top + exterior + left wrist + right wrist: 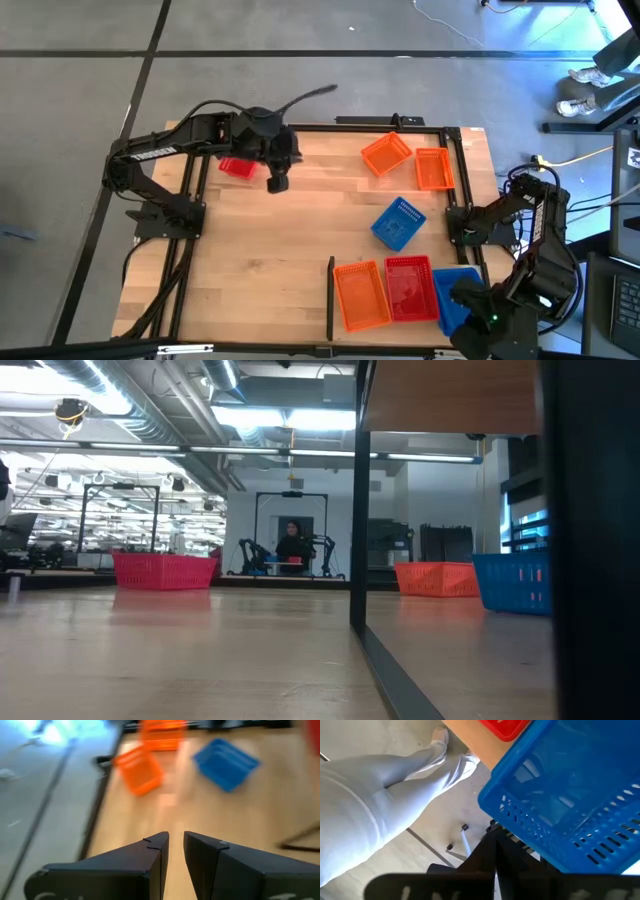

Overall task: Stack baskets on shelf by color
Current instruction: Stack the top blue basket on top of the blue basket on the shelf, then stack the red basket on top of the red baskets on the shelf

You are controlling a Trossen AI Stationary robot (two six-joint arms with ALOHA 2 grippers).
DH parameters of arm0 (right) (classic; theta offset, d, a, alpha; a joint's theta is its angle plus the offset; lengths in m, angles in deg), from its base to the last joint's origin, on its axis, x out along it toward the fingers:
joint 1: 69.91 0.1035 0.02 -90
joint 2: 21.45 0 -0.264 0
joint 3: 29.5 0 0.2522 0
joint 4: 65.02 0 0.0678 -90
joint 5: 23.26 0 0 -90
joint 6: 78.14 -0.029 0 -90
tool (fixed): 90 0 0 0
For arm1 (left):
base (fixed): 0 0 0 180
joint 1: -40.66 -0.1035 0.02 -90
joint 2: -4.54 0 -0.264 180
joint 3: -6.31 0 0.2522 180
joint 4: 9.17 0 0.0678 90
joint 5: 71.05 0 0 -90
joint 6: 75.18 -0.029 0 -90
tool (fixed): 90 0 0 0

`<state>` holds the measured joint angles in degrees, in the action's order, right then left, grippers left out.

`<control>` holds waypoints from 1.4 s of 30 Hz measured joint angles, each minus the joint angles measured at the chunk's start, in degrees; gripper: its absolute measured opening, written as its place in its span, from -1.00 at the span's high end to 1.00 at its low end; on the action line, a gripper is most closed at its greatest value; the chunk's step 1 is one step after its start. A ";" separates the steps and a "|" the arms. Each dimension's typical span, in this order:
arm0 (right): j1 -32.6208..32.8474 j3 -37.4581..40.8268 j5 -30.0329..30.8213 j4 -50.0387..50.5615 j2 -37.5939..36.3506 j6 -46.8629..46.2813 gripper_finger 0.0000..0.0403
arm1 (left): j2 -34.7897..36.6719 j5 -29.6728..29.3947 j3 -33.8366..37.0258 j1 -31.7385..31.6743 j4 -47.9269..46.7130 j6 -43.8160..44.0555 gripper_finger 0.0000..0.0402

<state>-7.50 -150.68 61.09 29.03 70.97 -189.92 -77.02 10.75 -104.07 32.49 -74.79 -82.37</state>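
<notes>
here the right gripper (470,318) is shut against a blue basket (455,295) at the shelf (260,260) corner — left gripper (277,184) is hovering near-closed, empty, beside a red basket (236,167).

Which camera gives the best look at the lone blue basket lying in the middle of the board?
The high view: the lone blue basket shows whole, tilted, apart from the others. The left wrist view shows it blurred. In the low view I cannot tell which basket it is.
</notes>
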 joint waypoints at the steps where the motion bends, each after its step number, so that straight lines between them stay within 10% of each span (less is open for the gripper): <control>1: 0.00 0.00 0.00 -0.01 0.00 0.00 1.00 | 0.00 2.28 0.01 -0.01 0.00 -0.33 0.74; 17: 0.00 0.00 0.02 -0.67 0.00 0.00 1.00 | 0.00 35.81 0.00 -1.05 0.00 -1.06 0.74; 42: -1.42 -0.86 5.75 4.34 -1.70 4.38 1.00 | 0.00 34.78 0.00 -1.47 0.02 -0.92 0.74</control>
<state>-8.92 -151.54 66.83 33.37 69.27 -185.55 -77.02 45.52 -104.07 31.01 -74.77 -83.29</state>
